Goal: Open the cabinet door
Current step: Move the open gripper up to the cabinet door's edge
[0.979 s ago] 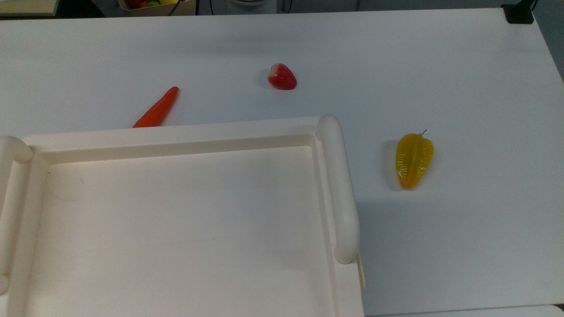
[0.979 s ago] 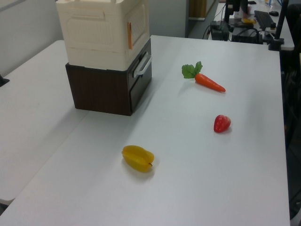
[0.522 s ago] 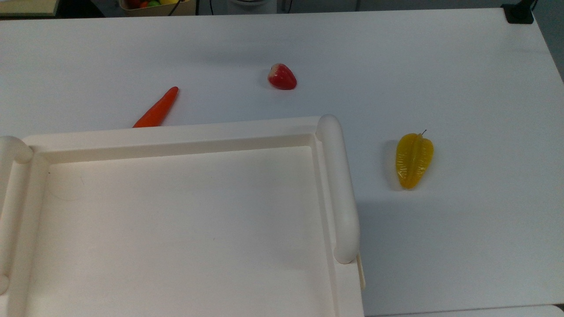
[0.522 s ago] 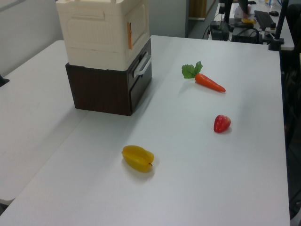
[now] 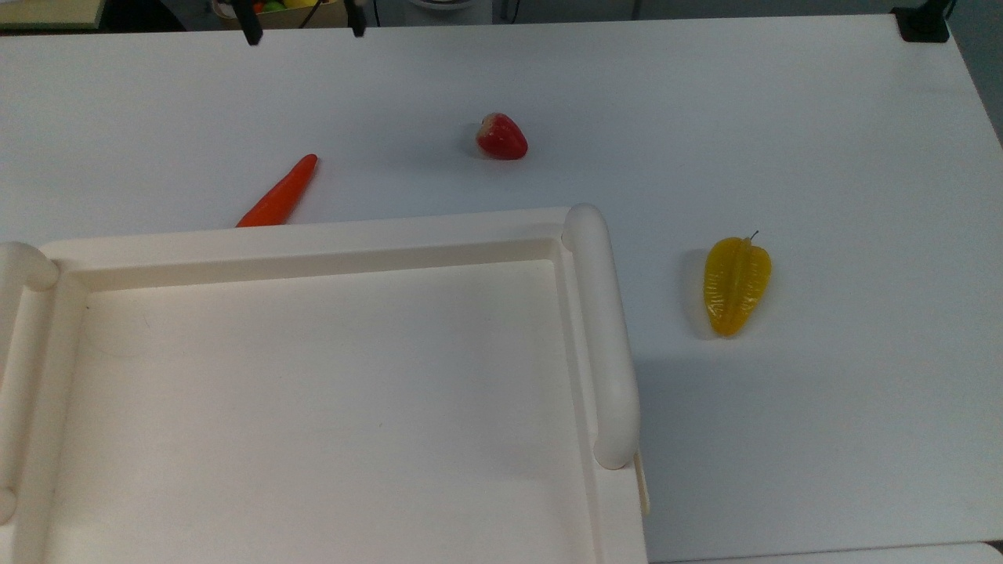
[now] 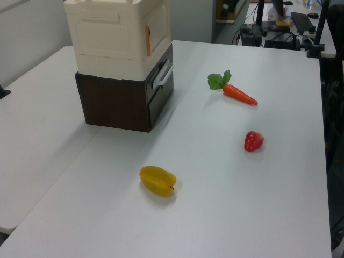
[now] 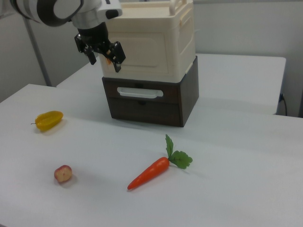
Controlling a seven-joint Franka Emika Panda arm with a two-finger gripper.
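Cream cabinet door (image 7: pixel 142 54) | shut (behind claw) | claw (image 7: pixel 104 60) spread wide, empty

overhead top view, opposing side views, shared carrot (image 5: pixel 279 193)

The pincer (image 5: pixel 302 27) has entered — fingers apart — at the top view's upper edge.

Cabinet (image 6: pixel 115 40): cream upper body; door (image 6: pixel 157 32) cream with paler inset, pale orange patch (image 6: pixel 148 41) along one edge. Base (image 6: pixel 115 105): dark brown wood grain, white drawer handle (image 7: pixel 139 92). Carrot (image 7: pixel 149 173): orange, green leaves. Strawberry (image 5: pixel 501 137): red, pale at one end. Starfruit (image 5: pixel 735 284): ribbed yellow. Table (image 5: pixel 823 117): plain white. Gripper (image 7: pixel 105 53): black fingers, white and black arm.
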